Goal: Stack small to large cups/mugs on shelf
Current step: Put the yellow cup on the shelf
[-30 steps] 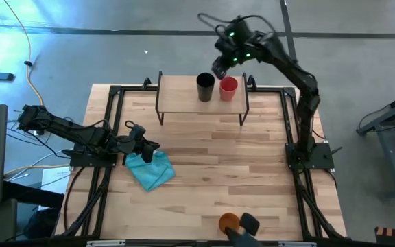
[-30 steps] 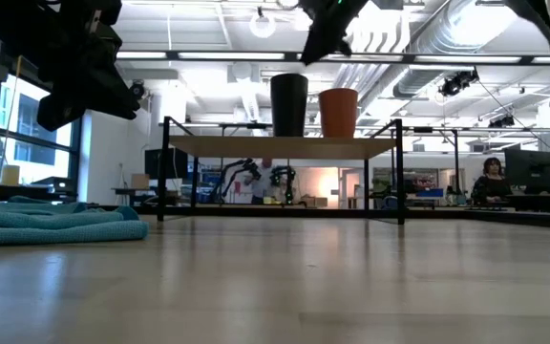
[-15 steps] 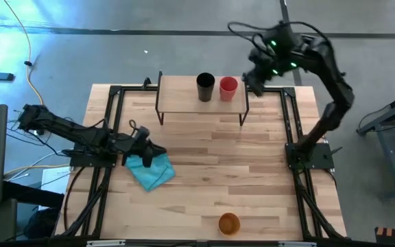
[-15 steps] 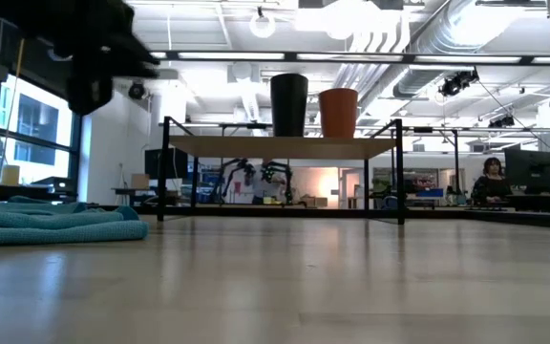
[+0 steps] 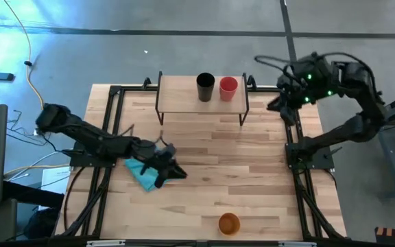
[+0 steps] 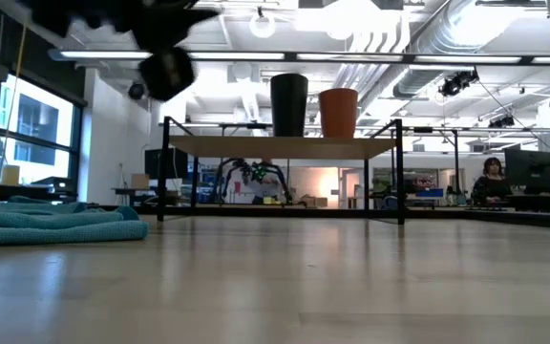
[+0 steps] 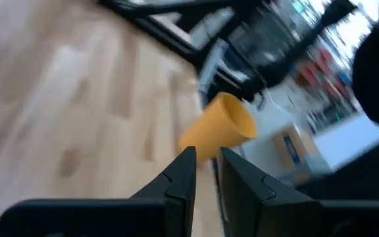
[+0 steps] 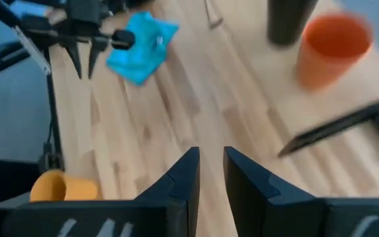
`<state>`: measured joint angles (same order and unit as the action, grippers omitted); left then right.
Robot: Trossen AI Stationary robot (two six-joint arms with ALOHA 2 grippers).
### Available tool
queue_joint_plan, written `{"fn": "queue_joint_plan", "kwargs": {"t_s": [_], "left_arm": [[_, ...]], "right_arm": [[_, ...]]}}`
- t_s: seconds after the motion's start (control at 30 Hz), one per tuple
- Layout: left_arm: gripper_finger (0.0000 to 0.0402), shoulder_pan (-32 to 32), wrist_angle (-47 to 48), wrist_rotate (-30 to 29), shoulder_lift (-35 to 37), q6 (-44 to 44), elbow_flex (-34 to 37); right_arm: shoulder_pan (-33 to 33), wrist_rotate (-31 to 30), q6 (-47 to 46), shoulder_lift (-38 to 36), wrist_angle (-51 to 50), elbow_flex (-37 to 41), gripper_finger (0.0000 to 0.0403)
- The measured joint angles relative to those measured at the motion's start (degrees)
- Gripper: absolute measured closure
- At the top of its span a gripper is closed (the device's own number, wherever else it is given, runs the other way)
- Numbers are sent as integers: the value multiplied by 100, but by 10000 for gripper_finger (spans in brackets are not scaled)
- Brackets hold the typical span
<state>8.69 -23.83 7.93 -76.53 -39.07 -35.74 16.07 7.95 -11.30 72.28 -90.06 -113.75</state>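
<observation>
The black cup [image 5: 205, 86] and the red cup [image 5: 228, 88] are standing upright side by side on the shelf [image 5: 184, 101] at the far edge of the table [image 5: 252, 171], close together but apparently not touching, so they are not yet nested. The yellow cup [image 5: 229, 223] is sitting alone at the near edge of the table, well apart from the shelf; it likely needs carrying over as the biggest piece.

The left gripper [image 5: 172, 169] is reaching out over the blue cloth [image 5: 142, 175] on the left part of the table. Its wrist view is looking past its fingers [image 7: 181, 172] straight at the yellow cup, which suggests that arm is lining up on it. The fingers are nearly together and holding nothing.

The right gripper [image 5: 277, 104] is hanging off the right end of the shelf, near the table's right edge, probably to leave room. Its fingers [image 8: 184, 174] are also nearly together and empty.
</observation>
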Motion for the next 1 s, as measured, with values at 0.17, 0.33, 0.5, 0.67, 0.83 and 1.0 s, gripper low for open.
{"fn": "queue_joint_plan", "kwargs": {"t_s": [0.17, 0.33, 0.5, 0.67, 0.83, 1.0], "left_arm": [[346, 0, 302, 777, -918, 649, -1209], [346, 36, 1709, 1325, -1595, 1314, -2463], [346, 127, 2692, 1506, -2009, 1701, -3294], [346, 299, 2752, 1544, -2243, 1570, -3637], [346, 529, 2724, 1060, -2436, 1165, -3969], [346, 705, 2659, 243, -2897, 739, -4560]], "right_arm": [[-358, -78, -811, -438, 6, 1088, 342], [-742, -72, -1627, -700, 117, 2185, 342], [-1065, -68, -2238, -790, 565, 3203, 342], [-1282, -34, -2482, -789, 1194, 4062, 342], [-1448, -33, -2486, -788, 1365, 4724, 342], [-1586, -31, -2491, -788, 1370, 5279, 342]]}}
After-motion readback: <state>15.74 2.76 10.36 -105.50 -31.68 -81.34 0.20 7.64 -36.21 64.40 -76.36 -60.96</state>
